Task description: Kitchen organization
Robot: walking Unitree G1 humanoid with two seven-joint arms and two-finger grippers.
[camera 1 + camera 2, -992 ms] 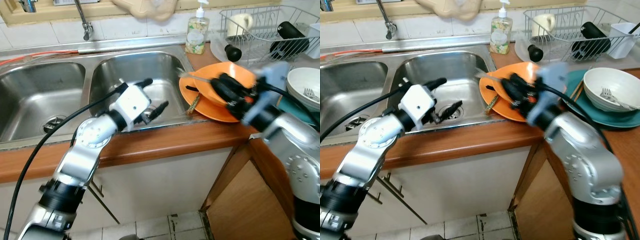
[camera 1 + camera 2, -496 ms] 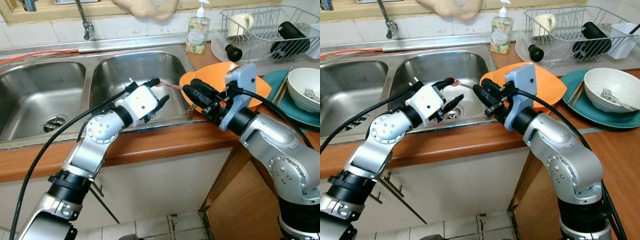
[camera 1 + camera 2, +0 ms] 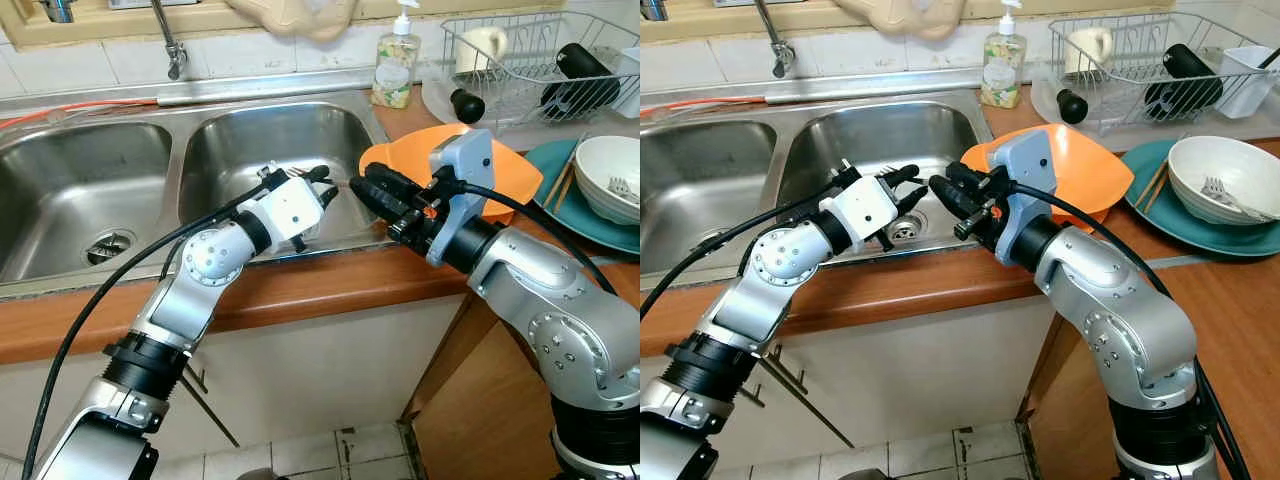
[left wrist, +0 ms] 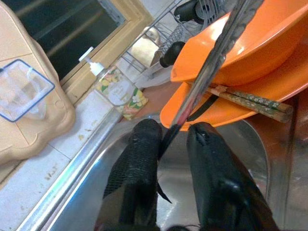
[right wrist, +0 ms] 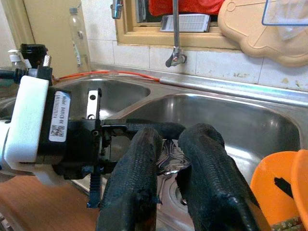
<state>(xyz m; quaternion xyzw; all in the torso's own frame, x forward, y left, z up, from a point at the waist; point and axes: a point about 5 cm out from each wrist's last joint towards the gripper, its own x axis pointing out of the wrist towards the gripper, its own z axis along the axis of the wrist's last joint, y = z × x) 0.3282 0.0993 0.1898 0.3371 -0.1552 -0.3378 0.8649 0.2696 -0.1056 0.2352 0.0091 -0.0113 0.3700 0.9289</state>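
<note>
Left eye view: compared with half a second ago, the right gripper [image 3: 372, 190] has advanced further over the right sink basin [image 3: 240, 140] and now meets the left gripper [image 3: 322, 186] tip to tip above it; a second ago the right one was back over the orange plates [image 3: 510, 170]. Containers: the basin holds both sets of fingertips and a drain strainer; the orange plates, a bowl-like one on a flat one, sit on the counter behind the right fingers, with chopsticks [image 4: 252, 101] wedged between them. The rack [image 3: 520, 60] beyond holds a mug [image 3: 480, 45] and a black bottle [image 3: 585, 70]; a white bowl [image 3: 610, 170] with a fork [image 3: 620, 187] in it stands on a teal plate [image 3: 555, 165]. A soap bottle [image 3: 395, 65] stands behind the basin. Fingers: left wrist view shows the left fingers [image 4: 139, 159] nearly together, pinching a slim metal utensil [image 4: 211, 62] by its end; its shaft runs away from them toward the orange plates. Right wrist view shows the right fingers [image 5: 139, 163] close together, just touching the left gripper's tips; a patterned metal utensil handle lies between them.
</note>
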